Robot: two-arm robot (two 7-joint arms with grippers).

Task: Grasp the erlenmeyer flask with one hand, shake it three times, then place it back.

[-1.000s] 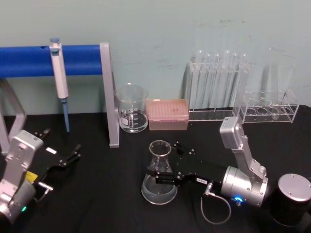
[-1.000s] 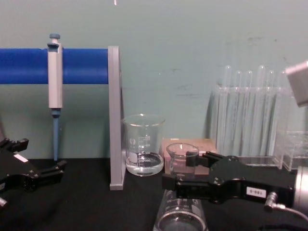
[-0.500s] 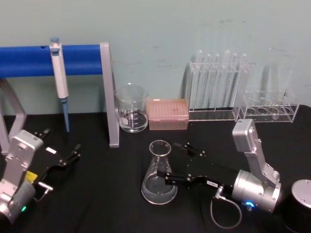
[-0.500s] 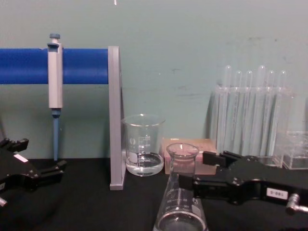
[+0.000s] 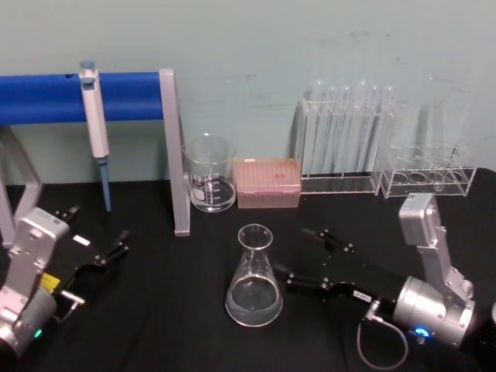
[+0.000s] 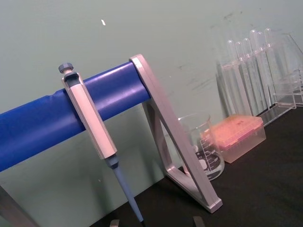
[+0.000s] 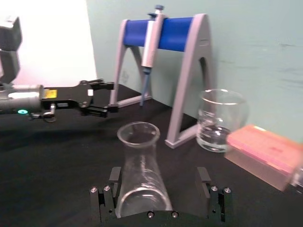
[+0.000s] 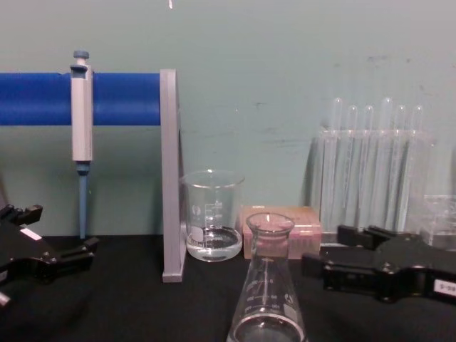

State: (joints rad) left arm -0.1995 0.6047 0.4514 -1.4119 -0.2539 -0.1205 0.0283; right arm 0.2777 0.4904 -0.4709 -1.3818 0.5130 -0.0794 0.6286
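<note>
The erlenmeyer flask (image 5: 253,277) stands upright on the black table with a little clear liquid in its base; it also appears in the chest view (image 8: 268,293) and the right wrist view (image 7: 140,176). My right gripper (image 5: 292,251) is open just to the right of the flask, clear of the glass, with its jaws level with the flask's body (image 8: 324,249). In the right wrist view the flask sits ahead of the spread jaws (image 7: 159,174). My left gripper (image 5: 97,230) rests open at the table's left side, far from the flask.
A blue-barred grey stand (image 5: 173,151) holds a pipette (image 5: 95,128) at the back left. Behind the flask stand a glass beaker (image 5: 210,172) and a pink tip box (image 5: 267,182). A rack of test tubes (image 5: 345,139) and a second clear rack (image 5: 430,178) line the back right.
My right gripper drew back from the flask's neck to the right. The flask stays standing on the table. The left arm has not moved.
</note>
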